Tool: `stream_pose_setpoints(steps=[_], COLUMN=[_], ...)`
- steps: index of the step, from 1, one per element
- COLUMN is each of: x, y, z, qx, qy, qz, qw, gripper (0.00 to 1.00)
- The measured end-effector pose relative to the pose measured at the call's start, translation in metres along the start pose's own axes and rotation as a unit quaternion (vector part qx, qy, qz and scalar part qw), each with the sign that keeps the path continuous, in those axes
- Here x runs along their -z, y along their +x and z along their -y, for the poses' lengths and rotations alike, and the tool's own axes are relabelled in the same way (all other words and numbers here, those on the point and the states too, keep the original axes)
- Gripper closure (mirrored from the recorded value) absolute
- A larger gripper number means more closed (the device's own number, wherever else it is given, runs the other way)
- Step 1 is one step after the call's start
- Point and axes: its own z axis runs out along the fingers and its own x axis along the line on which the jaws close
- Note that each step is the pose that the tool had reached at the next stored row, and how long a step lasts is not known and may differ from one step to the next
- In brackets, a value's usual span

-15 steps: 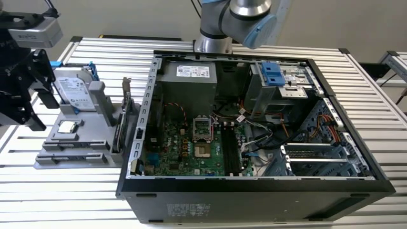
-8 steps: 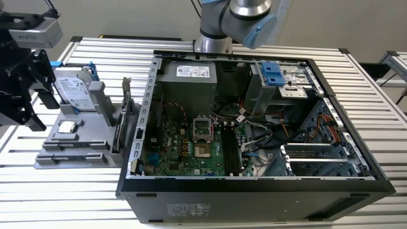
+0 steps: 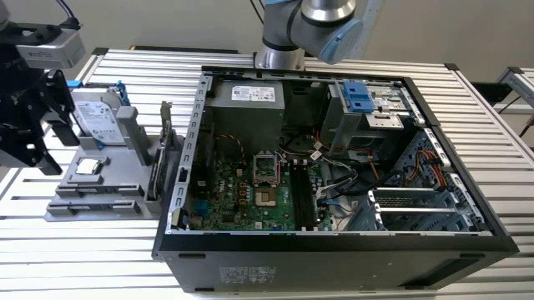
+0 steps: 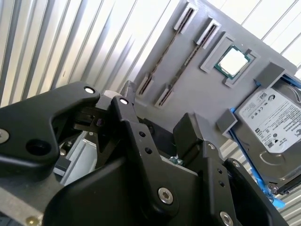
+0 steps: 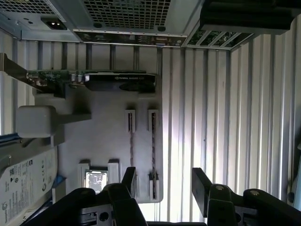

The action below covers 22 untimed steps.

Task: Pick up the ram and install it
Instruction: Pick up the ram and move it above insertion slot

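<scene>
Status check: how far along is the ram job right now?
Done: nothing visible yet. In hand: the gripper is open and empty, hovering over the grey tray, close to the ram, which stands on edge in its holders. Left: gripping the ram and seating it in the open computer case.

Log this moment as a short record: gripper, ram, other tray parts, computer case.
tool: gripper, jaws open, holding nothing, above one end of the gray tray
target: ram, on edge in the tray's holders, not picked up
other tray parts: hard drive, processor, expansion card
destination: computer case, side open, lying on the slatted table beside the tray
</scene>
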Motion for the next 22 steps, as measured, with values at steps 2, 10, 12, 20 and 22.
stream_pose_setpoints(steps=[2,10,12,20,22], x=[-0.0021,-0.0099,-0.0116,-0.0186,-0.0202], y=[0.0004,0.0019,0.0023,0.0040,0.0044], z=[0.0001,0.0004,0.0005,0.0008,0.0009], qx=[0.000,0.001,0.001,0.001,0.002], qy=[0.0000,0.0000,0.0000,0.0000,0.0000], qz=[0.0027,0.0149,0.0182,0.0324,0.0358], qw=[1.0000,0.9999,0.9998,0.9995,0.9994], gripper=[0.00,0.00,0.00,0.00,0.00])
